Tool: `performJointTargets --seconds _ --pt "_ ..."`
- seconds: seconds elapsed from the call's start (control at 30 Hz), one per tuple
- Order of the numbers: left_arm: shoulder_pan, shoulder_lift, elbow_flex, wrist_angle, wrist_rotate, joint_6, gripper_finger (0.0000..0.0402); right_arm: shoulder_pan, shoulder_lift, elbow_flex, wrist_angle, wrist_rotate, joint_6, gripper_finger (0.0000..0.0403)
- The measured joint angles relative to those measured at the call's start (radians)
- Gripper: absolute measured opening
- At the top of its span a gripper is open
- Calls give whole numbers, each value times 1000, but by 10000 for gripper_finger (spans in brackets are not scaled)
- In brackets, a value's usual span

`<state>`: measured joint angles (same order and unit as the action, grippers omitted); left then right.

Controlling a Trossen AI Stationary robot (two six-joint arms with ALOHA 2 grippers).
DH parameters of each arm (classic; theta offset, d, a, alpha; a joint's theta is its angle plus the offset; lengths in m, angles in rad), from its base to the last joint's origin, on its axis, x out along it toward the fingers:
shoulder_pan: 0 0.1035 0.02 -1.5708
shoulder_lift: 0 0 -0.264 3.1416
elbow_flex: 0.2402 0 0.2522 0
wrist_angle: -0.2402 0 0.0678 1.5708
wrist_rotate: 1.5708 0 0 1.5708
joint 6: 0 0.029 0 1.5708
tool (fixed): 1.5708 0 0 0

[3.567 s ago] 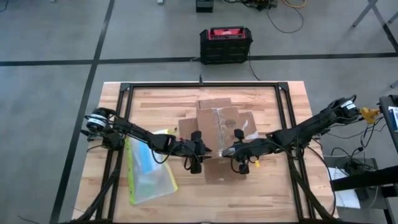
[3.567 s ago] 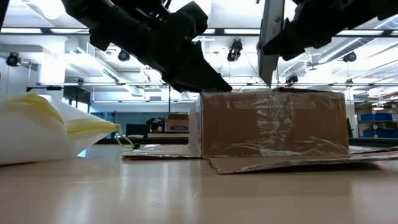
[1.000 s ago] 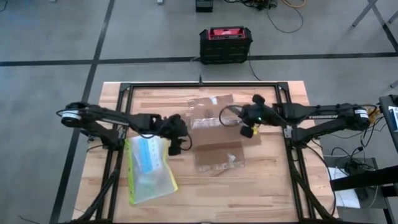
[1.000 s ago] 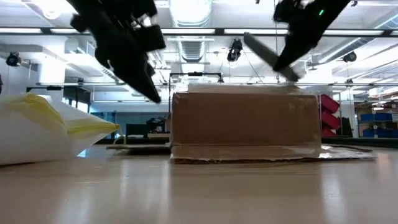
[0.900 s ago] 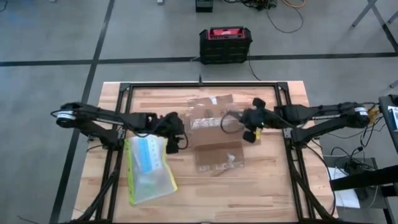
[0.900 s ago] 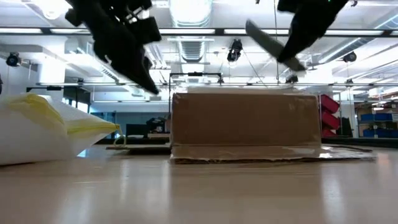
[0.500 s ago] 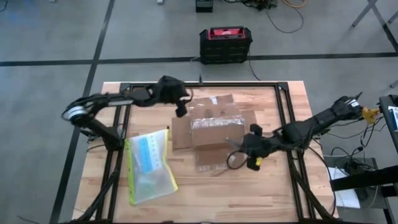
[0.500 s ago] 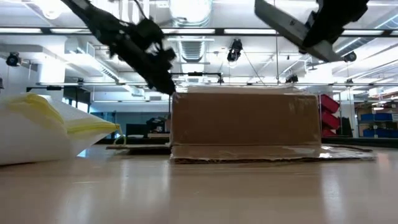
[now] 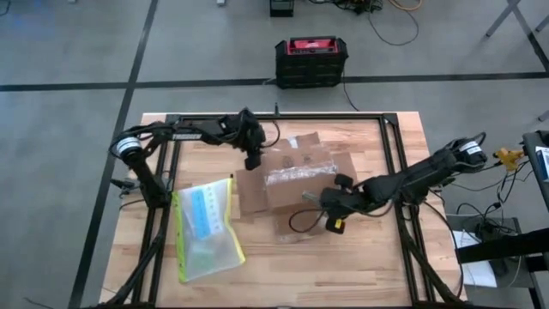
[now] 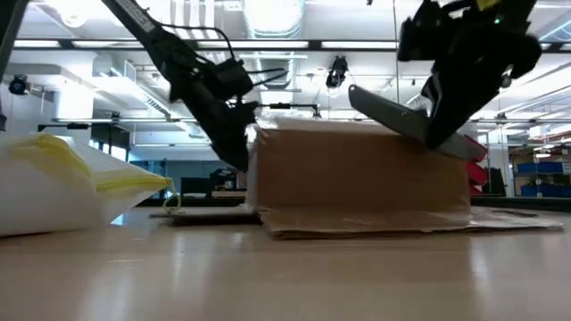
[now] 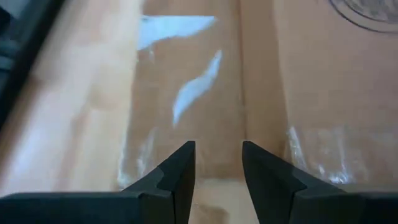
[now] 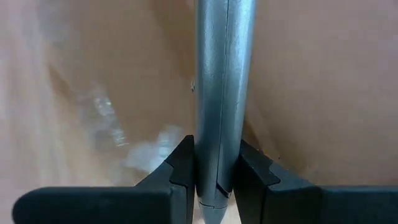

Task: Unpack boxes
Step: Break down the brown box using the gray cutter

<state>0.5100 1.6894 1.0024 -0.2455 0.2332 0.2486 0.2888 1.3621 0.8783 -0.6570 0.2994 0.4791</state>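
Right fingers clamp a grey blade; left fingers apart by carton.

text: none legible | labels: none legible | signs: none

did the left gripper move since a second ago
Yes. In the high view the left gripper has swung away from the clear pouch toward the table's far edge, and now sits at the carton's far left corner.
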Motion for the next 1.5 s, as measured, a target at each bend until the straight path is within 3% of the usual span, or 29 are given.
performJointTargets --seconds 0.23,0.37,0.5,0.67,0.87,1.03,1.27,1.37,1.5 --pt "-161 -178 -189 -1 -46 -123 117 -169 -18 1 -10 20 -182 54" --pt "-325 -258 -330 157 -85 -267 117 -267 -19 24 -6 43 -307 54" --pt "-493 -325 -404 243 -205 -393 117 -302 -35 93 -26 47 -412 54" --pt "-581 -446 -396 210 -389 -427 117 -250 -58 208 -41 25 -477 54" --pt "-589 -540 -337 351 -426 -330 117 -176 -31 269 34 -42 -488 54" --pt "-624 -488 -291 455 -432 -260 117 -147 20 273 149 -74 -491 54" --pt "-652 -360 -204 459 -487 -186 116 -136 68 276 243 -99 -517 54" --pt "-655 -349 -174 447 -487 -161 89 -127 68 276 245 -97 -518 54" --pt "-656 -356 -159 425 -486 -159 16 -121 60 275 250 -89 -519 54"
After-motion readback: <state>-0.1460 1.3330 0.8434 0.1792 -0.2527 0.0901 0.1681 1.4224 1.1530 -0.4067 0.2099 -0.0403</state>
